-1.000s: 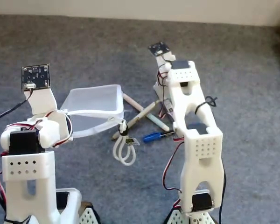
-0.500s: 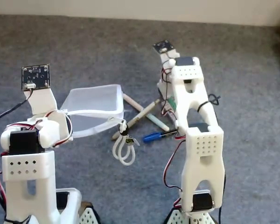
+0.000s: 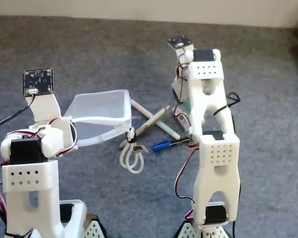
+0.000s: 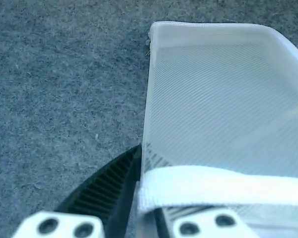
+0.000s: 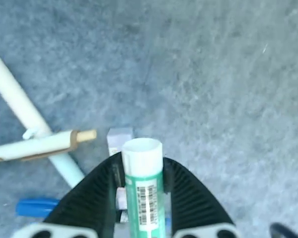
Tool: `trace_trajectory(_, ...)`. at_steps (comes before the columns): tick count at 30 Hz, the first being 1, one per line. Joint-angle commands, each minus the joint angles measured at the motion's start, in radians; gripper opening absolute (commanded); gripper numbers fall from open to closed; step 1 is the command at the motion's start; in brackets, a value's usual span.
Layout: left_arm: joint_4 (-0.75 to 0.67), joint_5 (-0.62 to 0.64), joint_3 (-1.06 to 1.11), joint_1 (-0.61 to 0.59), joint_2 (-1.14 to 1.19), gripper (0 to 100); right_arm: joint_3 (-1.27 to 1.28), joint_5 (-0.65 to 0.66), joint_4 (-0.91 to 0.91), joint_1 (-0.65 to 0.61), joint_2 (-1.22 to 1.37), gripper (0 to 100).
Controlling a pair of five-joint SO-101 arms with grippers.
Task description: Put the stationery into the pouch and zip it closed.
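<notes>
The translucent white pouch (image 3: 100,115) lies open on the grey carpet, mouth toward me. My left gripper (image 4: 144,166) is shut on the pouch's (image 4: 223,94) near edge, by its white band (image 4: 223,184). My right gripper (image 5: 141,166) is shut on a green-and-white glue stick (image 5: 143,191), held above the carpet; a bit of the green stick (image 3: 186,105) peeks out under the right arm. A white pen (image 3: 159,123) and a beige pen (image 3: 148,125) lie crossed beside the pouch, with a blue pen (image 3: 163,145) nearer the arms.
The pouch's white cord loop (image 3: 132,159) trails on the carpet by its corner. A small pale block (image 5: 120,135) lies beside the beige pen's tip (image 5: 84,135). Open carpet spreads beyond the right arm and behind the pouch.
The right arm has risen and swung back and to the right, away from the pens. The left arm and the pouch have stayed put.
</notes>
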Motion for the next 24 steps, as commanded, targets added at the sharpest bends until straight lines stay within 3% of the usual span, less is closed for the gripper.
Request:
trace_trajectory(1,-0.009,0.006,0.018,-0.016,0.018,1,-0.068,-0.052,0.061,0.005,-0.019,0.5)
trace_trajectory(24,-0.011,0.008,0.016,-0.016,0.018,1,-0.028,-0.161,0.113,0.028,-0.036,0.5)
